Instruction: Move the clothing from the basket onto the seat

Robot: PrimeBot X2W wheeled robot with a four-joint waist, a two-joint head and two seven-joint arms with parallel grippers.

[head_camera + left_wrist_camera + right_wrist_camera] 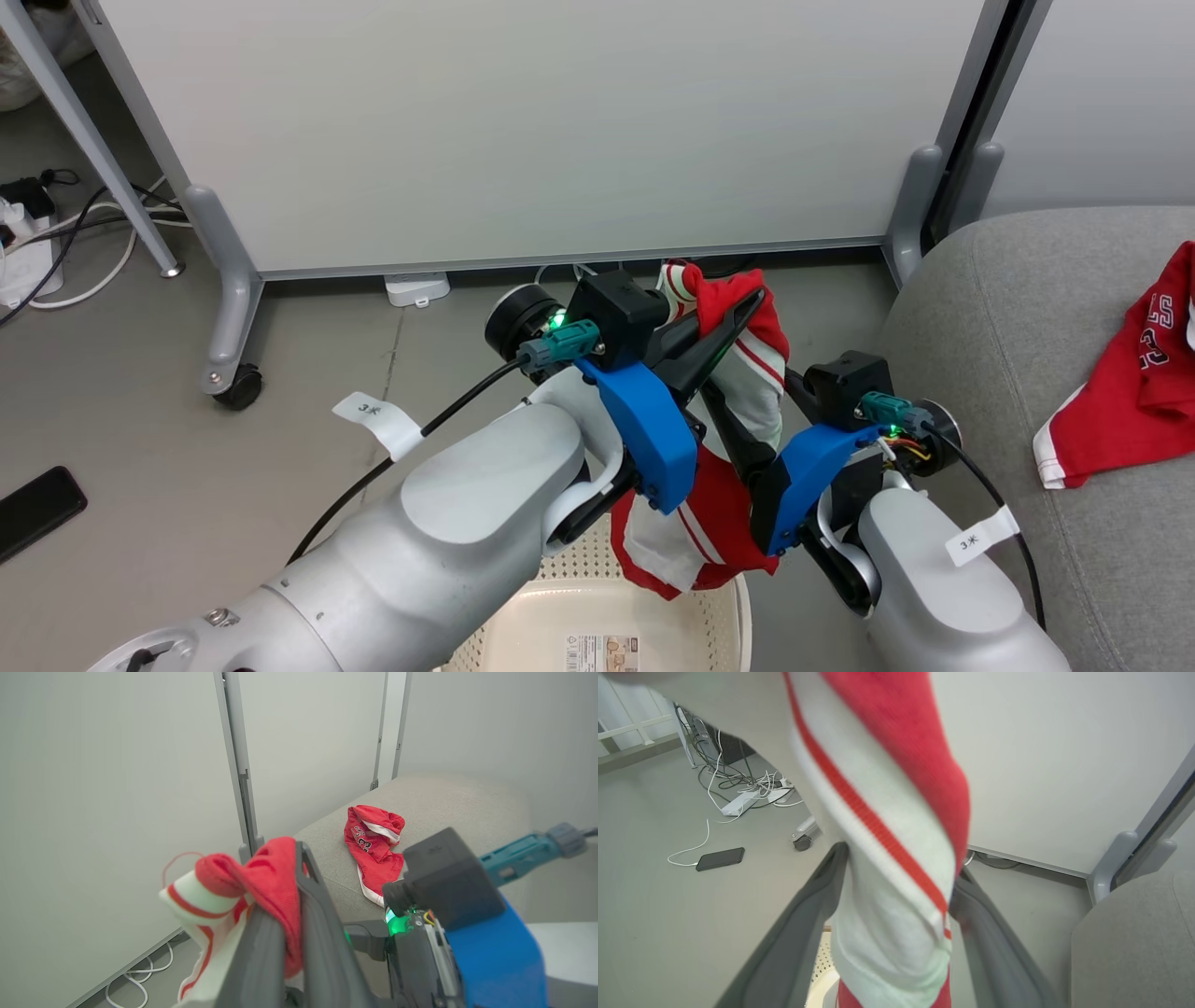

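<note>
- Phone [37, 509], dark and flat, lies on the grey floor at the far left, with loose cables [752, 786] beyond it.
- Partition [560, 121], a pale panel on castered feet, stands across the back of the scene.
- Basket [579, 569], cream and perforated, sits on the floor at the bottom centre of the head view, below both arms.
- Left gripper [747, 313] reaches up and to the right over the basket. Its two dark fingers are pressed together, with cloth pinched between them near the tips.
- Striped garment [758, 359], red with white trim, is the cloth in that pinch. A fold bunches over the fingertips, as the left wrist view shows close up. The rest drops in a long hang, its lower end just above the basket's far rim.
- Right gripper [901, 858] sits just right of the hanging cloth, fingers aimed towards the partition. The jaws stand spread as wide as they go. In the right wrist view the white-and-red band hangs down through the gap between them and brushes the inner faces near the tips, with no clamp on it.
- Sofa [980, 327], grey and round-edged, fills the right side, close beside the basket.
- Lettered garment [1134, 383], red with white edging and dark white-outlined characters, lies crumpled on the sofa seat at the far right, well apart from both grippers.
</note>
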